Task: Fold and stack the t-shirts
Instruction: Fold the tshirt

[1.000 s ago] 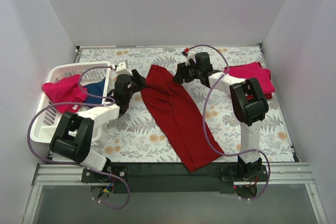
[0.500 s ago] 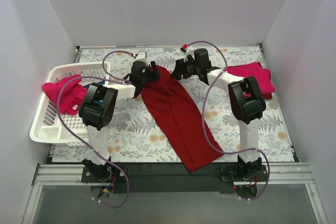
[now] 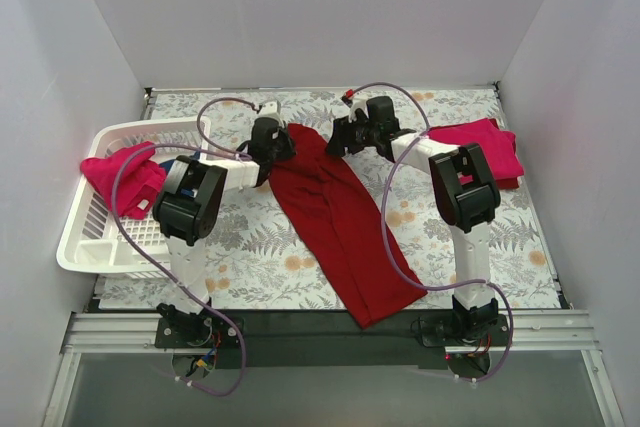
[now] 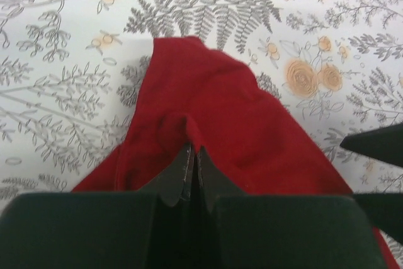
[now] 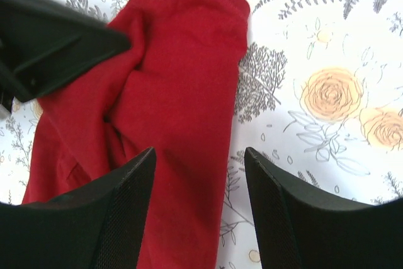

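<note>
A large dark red t-shirt [image 3: 340, 217] lies as a long crumpled strip from the table's far middle to its near edge. My left gripper [image 3: 287, 143] is shut on a pinched fold at the shirt's far left edge, and the left wrist view [image 4: 192, 150] shows the cloth between its tips. My right gripper [image 3: 335, 143] is open just above the shirt's far right edge [image 5: 198, 154], one finger over cloth and one over the table. A pinkish-red t-shirt [image 3: 120, 179] hangs over the basket. Another pinkish-red one [image 3: 488, 147] lies folded at the far right. The navy one is hidden.
A white slatted plastic basket [image 3: 95, 237] stands at the table's left edge. The table has a fern-and-flower printed cover [image 3: 260, 247]. White walls close in the back and both sides. My left gripper [image 5: 50, 42] shows close by in the right wrist view.
My left arm swung from beside the basket to the shirt's far left edge and shut on the cloth. My right gripper stayed open at the shirt's far right edge, shifting only slightly.
</note>
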You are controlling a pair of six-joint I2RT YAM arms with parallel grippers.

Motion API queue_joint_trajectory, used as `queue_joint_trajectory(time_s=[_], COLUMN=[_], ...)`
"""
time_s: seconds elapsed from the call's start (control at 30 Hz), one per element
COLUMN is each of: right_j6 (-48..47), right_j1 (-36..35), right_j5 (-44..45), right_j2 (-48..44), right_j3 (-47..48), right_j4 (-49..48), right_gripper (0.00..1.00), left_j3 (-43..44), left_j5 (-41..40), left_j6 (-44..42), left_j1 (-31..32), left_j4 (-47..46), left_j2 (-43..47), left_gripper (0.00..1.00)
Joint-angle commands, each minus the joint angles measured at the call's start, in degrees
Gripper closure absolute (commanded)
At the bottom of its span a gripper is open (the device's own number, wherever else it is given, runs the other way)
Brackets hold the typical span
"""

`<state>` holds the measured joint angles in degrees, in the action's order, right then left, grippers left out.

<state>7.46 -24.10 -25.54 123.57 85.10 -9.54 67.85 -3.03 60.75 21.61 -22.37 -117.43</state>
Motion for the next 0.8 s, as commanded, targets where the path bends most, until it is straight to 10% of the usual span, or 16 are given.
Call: queue_joint_trajectory(time_s=[0.0, 0.37, 0.47, 0.6, 0.77], right_j6=[-0.6, -0.3, -0.3, -0.5, 0.5], right_j1=[0.0, 0.1, 0.1, 0.3, 1.8], right_j5=[-0.9, -4.2, -5.2, -4.6, -0.7], right_j2=[1.3, 8.2, 9.1, 9.3, 8.0], right_j3=[3.6, 9.9, 10.3, 10.4, 8.5], right_j4=[-0.6, 1.5, 1.8, 2.4, 2.4], right_gripper=[0.47, 0.47, 0.57, 0.98, 0.99], left_j3=[-3.4, -17.1, -19.1, -27.2, -33.5], left_j5=[-1.8, -3.7, -3.8, -4.0, -7.3], left_j6=[0.4, 0.5, 0.9, 2.6, 4.2], left_j1=[0.1, 0.1, 0.0, 0.1, 0.1], left_j4=[-2.8, -9.0, -9.1, -11.2, -9.9], left_j2=[7.5, 17.1, 18.7, 23.5, 28.2], left_gripper=[1.00, 1.00, 1.00, 1.00, 1.00])
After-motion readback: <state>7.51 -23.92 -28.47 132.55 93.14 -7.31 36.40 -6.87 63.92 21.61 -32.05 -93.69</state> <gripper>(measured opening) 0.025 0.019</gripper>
